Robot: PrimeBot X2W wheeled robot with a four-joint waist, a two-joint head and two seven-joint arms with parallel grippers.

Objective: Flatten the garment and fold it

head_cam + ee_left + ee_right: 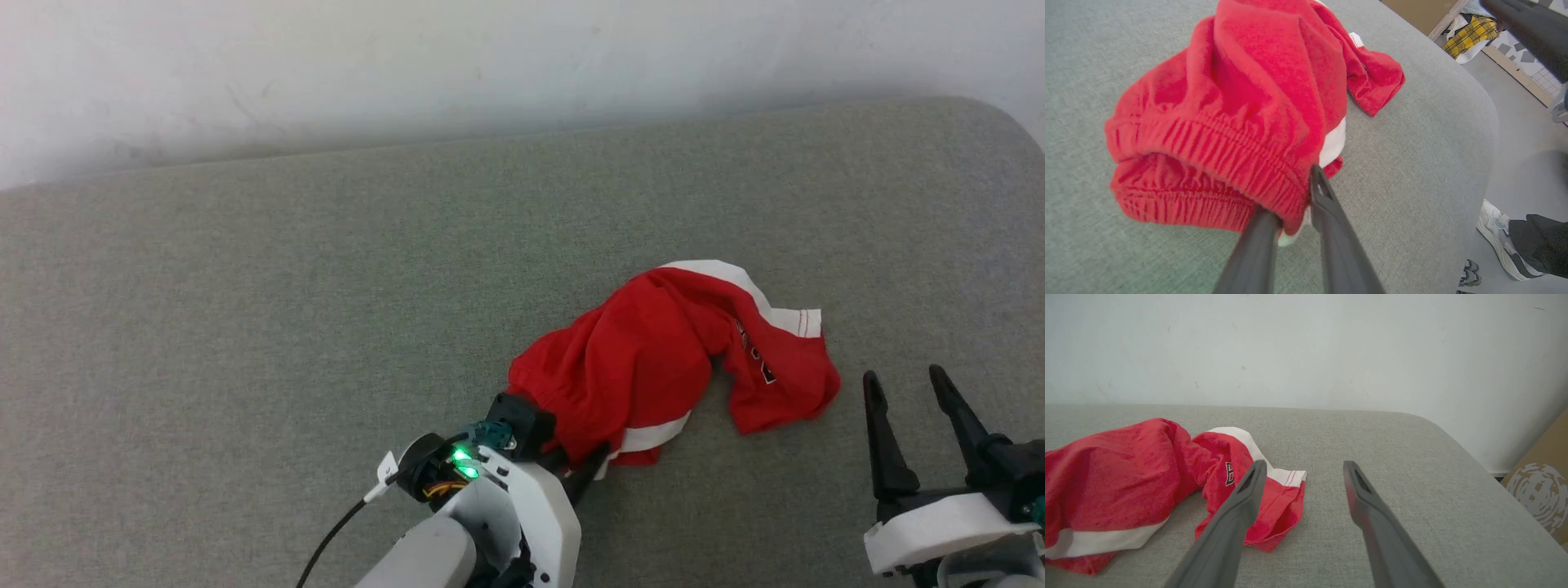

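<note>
Now the left end effector is pinching the shorts at the waistband. The right end effector is gaping open at lower right. The print is unreadable, and the counter is lying bare on the left.

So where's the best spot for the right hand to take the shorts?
Probably the white-striped leg hem at the shorts' right end, approached low from the right hand's own side. It lies loose and uncovered nearest that open hand, at the opposite end from the waistband where the left hand sits.
</note>
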